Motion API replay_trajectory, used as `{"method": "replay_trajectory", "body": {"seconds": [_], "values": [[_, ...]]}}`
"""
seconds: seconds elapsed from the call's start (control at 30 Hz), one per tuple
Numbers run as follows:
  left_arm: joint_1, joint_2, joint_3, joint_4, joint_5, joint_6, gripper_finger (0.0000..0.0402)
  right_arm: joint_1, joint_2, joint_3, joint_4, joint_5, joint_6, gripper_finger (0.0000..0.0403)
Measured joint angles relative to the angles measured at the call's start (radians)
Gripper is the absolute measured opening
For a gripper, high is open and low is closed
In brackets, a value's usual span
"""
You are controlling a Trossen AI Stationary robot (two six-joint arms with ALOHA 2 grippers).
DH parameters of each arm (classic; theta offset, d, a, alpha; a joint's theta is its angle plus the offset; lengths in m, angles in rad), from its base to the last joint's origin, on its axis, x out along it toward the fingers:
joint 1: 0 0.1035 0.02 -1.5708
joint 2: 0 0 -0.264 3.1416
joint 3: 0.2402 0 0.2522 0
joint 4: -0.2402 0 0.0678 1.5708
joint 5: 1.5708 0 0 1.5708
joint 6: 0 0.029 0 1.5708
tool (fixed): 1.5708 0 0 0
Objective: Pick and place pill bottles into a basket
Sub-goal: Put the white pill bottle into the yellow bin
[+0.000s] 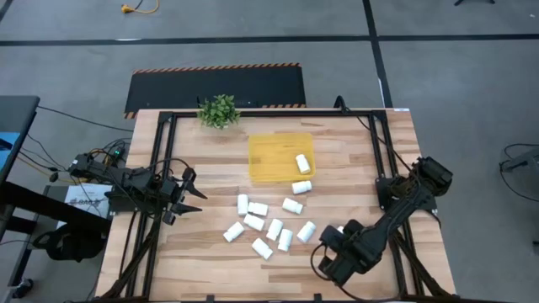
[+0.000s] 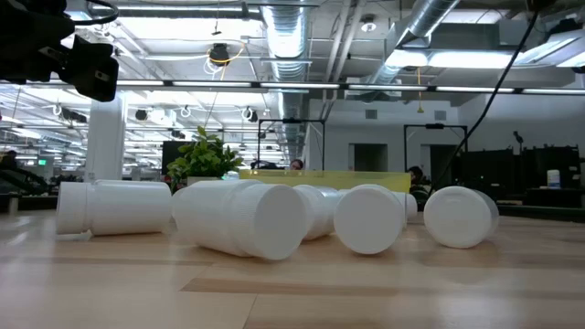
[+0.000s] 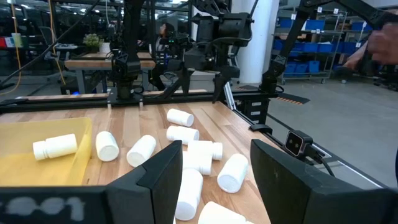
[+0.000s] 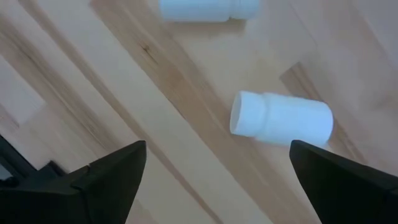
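Right gripper [image 1: 324,252]: over the near right part of the table [image 1: 354,168], fingers [image 4: 106,177] spread wide, nothing between them, touching nothing. In the right wrist view one pill bottle [image 4: 281,119] lies on its side on the wood below the gap, apart from both fingers; a second bottle [image 4: 208,9] lies farther off.

Left gripper [image 1: 187,195]: at the left side of the table, fingers partly open, holding nothing, touching nothing. It points across the table toward the bottles.

Basket [image 1: 281,157]: yellow, at the far centre of the table. One bottle [image 1: 302,163] lies inside it, near its right wall. Another bottle [image 1: 301,187] lies on the table just outside the basket's near right corner.

Remaining bottles [image 1: 266,225]: loose cluster on their sides at table centre, between the basket and the near edge. Bottle closest to the right gripper [image 1: 306,231] is near it, not touching.

Plant [image 1: 219,110]: far edge of table, left of basket.
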Motion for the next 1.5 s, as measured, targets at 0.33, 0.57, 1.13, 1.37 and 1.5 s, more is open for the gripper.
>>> {"method": "replay_trajectory", "body": {"seconds": [0.33, 0.57, 1.13, 1.37, 1.5], "values": [[0.000, 0.000, 0.000, 0.000, 0.000, 0.000, 0.0177, -0.016, 0.000, 0.000, -0.047, -0.032, -0.081, 0.0399], [0.000, 0.000, 0.000, 0.000, 0.000, 0.000, 0.0177, -0.015, -0.001, 0.000, -0.031, -0.027, -0.080, 0.0400], [0.000, 0.000, 0.000, 0.000, 0.000, 0.000, 0.0177, -0.015, -0.001, 0.000, -0.074, -0.001, -0.087, 0.0400], [0.000, 0.000, 0.000, 0.000, 0.000, 0.000, 0.0177, -0.026, -0.001, 0.000, -0.098, -0.011, -0.108, 0.0400], [0.000, 0.000, 0.000, 0.000, 0.000, 0.000, 0.0177, -0.028, -0.001, 0.000, -0.040, -0.022, -0.219, 0.0400]]}}
